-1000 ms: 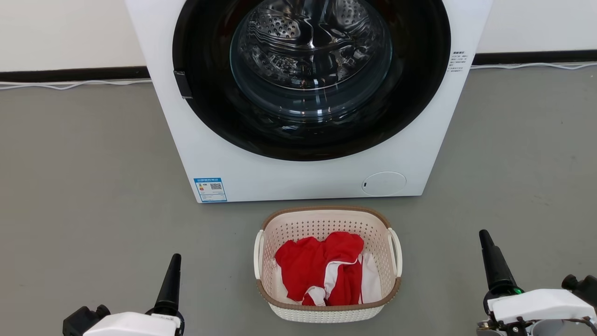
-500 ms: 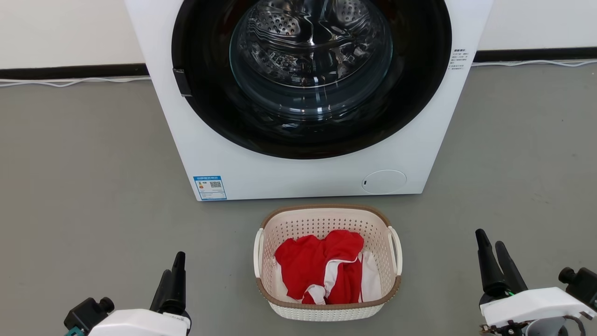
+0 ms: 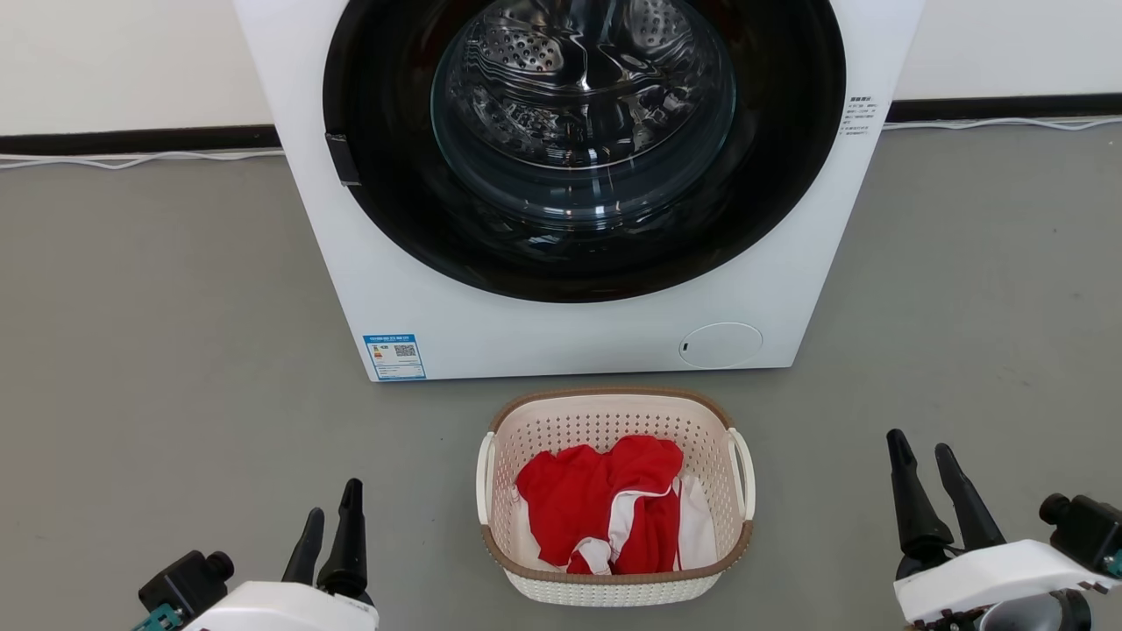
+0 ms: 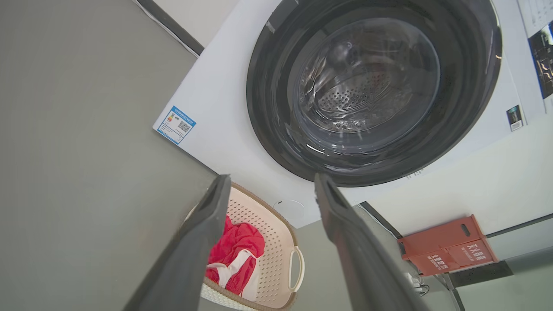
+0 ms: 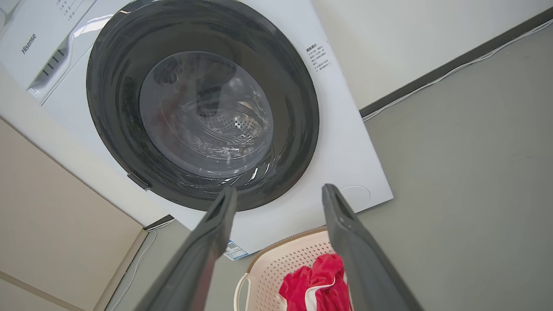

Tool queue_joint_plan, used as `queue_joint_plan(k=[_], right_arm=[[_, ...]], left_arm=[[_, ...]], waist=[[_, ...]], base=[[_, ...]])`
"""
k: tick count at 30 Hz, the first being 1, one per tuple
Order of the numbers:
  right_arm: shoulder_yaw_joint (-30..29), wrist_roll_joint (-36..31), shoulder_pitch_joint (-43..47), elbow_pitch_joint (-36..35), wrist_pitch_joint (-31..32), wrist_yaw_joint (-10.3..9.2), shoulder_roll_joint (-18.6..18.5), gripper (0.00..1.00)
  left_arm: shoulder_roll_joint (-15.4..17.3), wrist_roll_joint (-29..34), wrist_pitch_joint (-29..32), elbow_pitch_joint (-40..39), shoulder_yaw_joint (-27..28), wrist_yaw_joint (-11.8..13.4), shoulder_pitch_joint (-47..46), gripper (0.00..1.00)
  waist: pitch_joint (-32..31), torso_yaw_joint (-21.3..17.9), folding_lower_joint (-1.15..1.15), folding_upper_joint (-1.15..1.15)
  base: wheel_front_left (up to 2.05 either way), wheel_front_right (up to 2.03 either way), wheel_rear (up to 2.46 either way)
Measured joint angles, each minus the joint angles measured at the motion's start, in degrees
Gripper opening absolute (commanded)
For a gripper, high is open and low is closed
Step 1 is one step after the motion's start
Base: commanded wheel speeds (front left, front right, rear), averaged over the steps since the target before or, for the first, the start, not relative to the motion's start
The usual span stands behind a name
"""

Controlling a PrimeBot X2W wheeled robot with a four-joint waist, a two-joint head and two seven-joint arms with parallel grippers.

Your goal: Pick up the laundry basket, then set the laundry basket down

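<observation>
The laundry basket (image 3: 605, 419) is sitting upright on the grey floor (image 3: 175, 307), right in front of the white washer (image 3: 526, 324) and near its lower panel without touching it. Its two white handles (image 3: 485, 478) are facing left and right. A red and white garment (image 3: 587, 491) is lying bunched inside it (covering most of the bottom).

The left tool (image 3: 333, 499) is hovering at the lower left, well apart from the basket, with its two dark fingers standing parted and gripping nothing. The right tool (image 3: 919, 442) is hovering at the lower right, also well apart from the basket, with its fingers spread and empty. Both tools are pointing toward the washer, whose round dark door (image 3: 789, 175) is showing the steel drum (image 3: 583, 79) through its glass.

In the left wrist view, a red box (image 4: 445, 246) is standing against the pale wall (image 4: 475, 185) beyond the washer.
</observation>
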Motion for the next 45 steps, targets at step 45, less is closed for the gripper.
queue_joint_plan(k=[45], right_arm=[[-1.0, -27.5, 0.0, 4.4, -7.2, 0.03, -1.8, 1.0]], left_arm=[[0.3, 31.8, -7.2, 0.5, -2.0, 2.5, 0.0, 1.0]], waist=[[0.5, 0.0, 0.0, 0.0]], base=[[0.0, 0.0, 0.0]])
